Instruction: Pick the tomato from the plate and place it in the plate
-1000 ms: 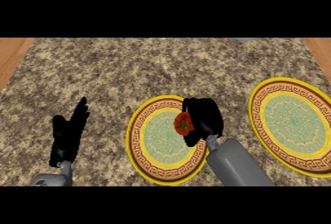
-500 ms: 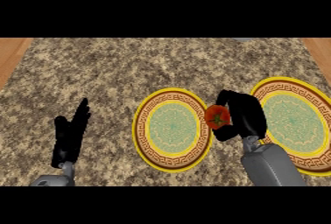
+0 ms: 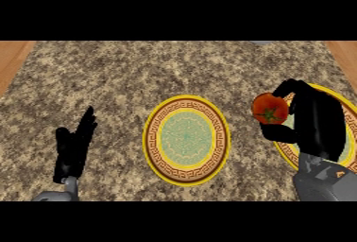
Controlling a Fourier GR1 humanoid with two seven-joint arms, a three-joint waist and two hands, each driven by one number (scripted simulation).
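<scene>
Rightward went the robot's right hand over the previous second, carrying the tomato off the middle plate and across to the near rim of the right plate. Half a second before, the fruit hung over the gap between the 2 plates; by this moment it sat higher and farther right in the head view. Black fingers and thumb curled round the red tomato, its green stalk turned toward the camera, and the hand covered much of the right plate beneath it. Whether the tomato touched that plate could not be told from above. The middle plate, gold-rimmed with a pale green centre, lay bare on the speckled granite counter, apart from the right plate. At the view's lower left, the left hand rested open with fingers pointing up, unmoved across all 3 frames and holding nothing. Strips of wood showed at both upper corners beyond the stone.
</scene>
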